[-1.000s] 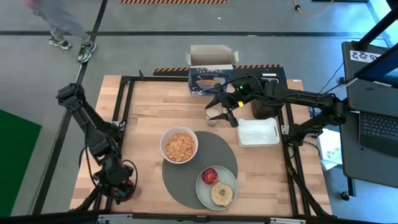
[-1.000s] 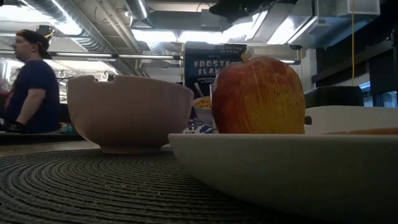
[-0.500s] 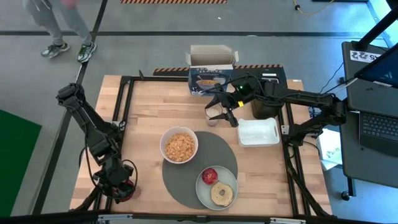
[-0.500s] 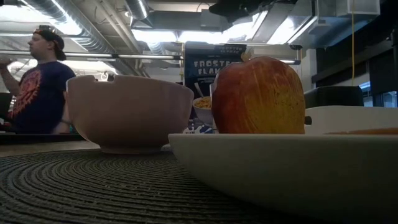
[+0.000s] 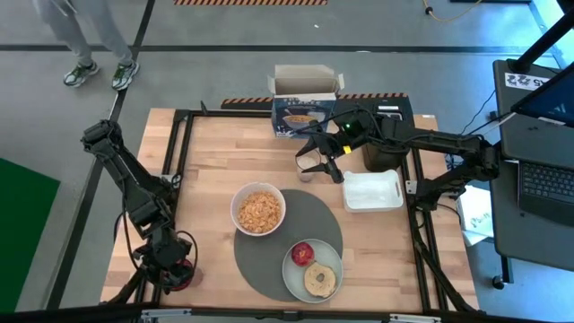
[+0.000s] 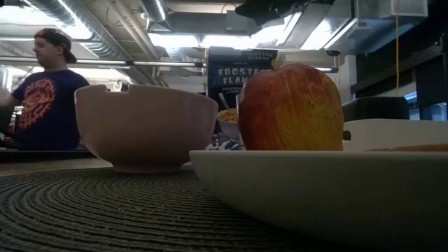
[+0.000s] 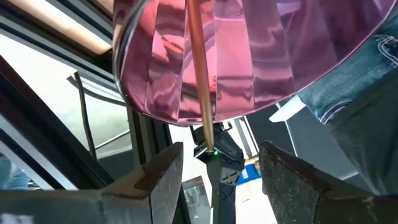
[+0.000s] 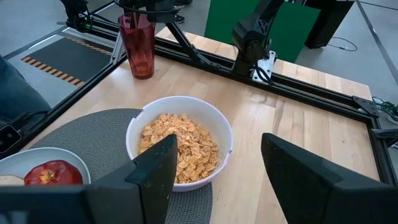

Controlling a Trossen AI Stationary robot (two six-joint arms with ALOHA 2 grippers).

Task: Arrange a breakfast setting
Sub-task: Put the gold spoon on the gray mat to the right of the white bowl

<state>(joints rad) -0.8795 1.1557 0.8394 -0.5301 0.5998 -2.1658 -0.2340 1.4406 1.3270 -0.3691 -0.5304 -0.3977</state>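
Spoon waits in the cup; the food is already laid out.
At the table's (image 5: 215,152) near corner my left tool (image 7: 221,148), parted and empty, hangs over the red cup (image 8: 138,43), likely to fetch the spoon (image 7: 200,74). The plate (image 5: 289,269) and bowl (image 5: 237,205) sit on the mat (image 5: 260,260). Farther off, my right tool (image 5: 320,169) hovers open by the cereal box (image 5: 303,108).

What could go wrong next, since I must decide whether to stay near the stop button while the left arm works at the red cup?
1. The red cup stands at the table's corner. The left gripper is open around the thin gold handle inside it; a skewed pull might tip the cup over the edge.
2. The white bowl is heaped with cereal, so setting anything into it could scatter flakes.
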